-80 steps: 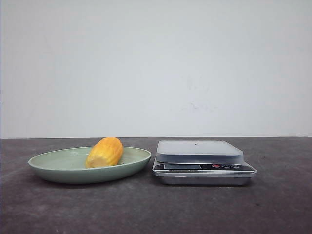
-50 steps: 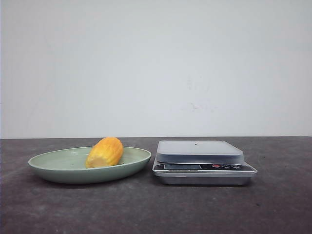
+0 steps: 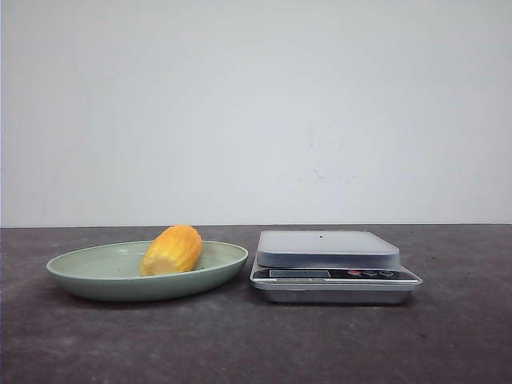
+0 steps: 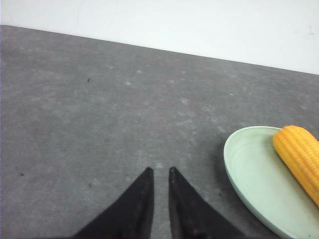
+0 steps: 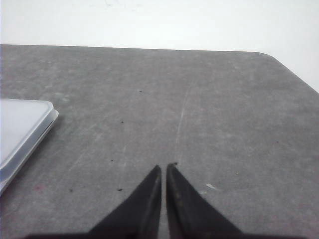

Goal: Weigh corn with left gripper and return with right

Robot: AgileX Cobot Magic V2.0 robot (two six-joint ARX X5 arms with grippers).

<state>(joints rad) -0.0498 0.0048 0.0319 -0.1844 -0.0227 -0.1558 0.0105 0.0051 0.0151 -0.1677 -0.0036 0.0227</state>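
Corn (image 3: pixel 171 250) is seen lying in the green plate (image 3: pixel 96 272), lower left; the nearly closed jaws of the left gripper (image 4: pixel 159 172) should be opened, then lowered across its ribbed middle.

A stubby yellow-orange corn cob (image 3: pixel 172 250) with ribbed kernel rows and a paler cut end lies in a shallow pale-green oval plate (image 3: pixel 96 276). A silver-grey digital kitchen scale (image 3: pixel 332 268) has a frosted pale platform, a dark display strip and one red button among darker ones. The bench (image 3: pixel 256 344) is mottled dark grey; the wall (image 3: pixel 256 112) off-white. Both hands, left (image 4: pixel 159 172) and right (image 5: pixel 164 167), are matte black.
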